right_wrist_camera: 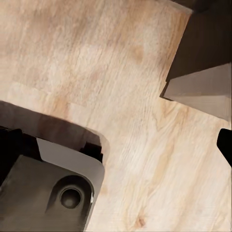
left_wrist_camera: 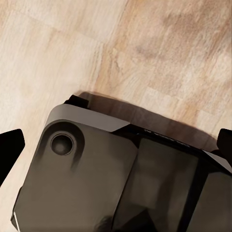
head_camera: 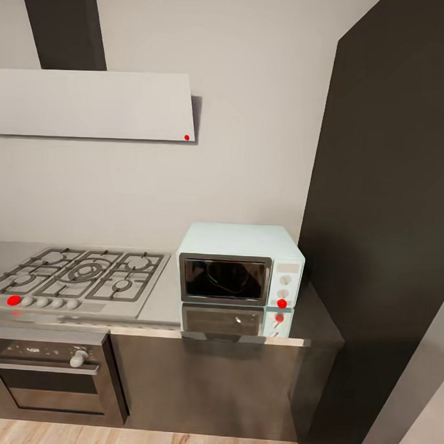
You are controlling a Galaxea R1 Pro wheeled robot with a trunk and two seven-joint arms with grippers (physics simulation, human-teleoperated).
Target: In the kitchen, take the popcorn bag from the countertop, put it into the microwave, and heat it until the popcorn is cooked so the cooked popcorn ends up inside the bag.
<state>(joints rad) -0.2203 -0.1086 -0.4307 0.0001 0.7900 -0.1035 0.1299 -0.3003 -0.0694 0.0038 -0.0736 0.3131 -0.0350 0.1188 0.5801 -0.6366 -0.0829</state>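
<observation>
Microwave: the small pale mint-blue box microwave (head_camera: 241,264) with a dark glass door stands on the long grey glossy table (head_camera: 162,297), against the grey wall; door closed, round knobs on its right-hand panel, a red dot by the lowest knob.
Table surface: glossy enough to mirror the microwave's front just before it; dark cabinet fronts below.
Gas hob: the steel gas hob with black grates (head_camera: 82,278) lies just beside the microwave on its left, a row of pale knobs and a red dot along its front edge.
Built-in oven: a dark oven with a steel handle (head_camera: 47,369) sits under the hob.
Hood: a white slanted hood (head_camera: 95,104) hangs on the wall above the hob, a red dot at its lower right corner.
Tall cabinet: a dark tall panel (head_camera: 382,208) rises right of the microwave.
Floor: light wooden planks (left_wrist_camera: 145,48) under both wrist cameras, with the robot's dark grey base (left_wrist_camera: 82,179) over them.
Left pincer: dark finger tips at opposite edges of the left wrist view, spread wide, holding nothing.
Right pincer: one dark tip at the edge; cannot tell whether spread or closed.
</observation>
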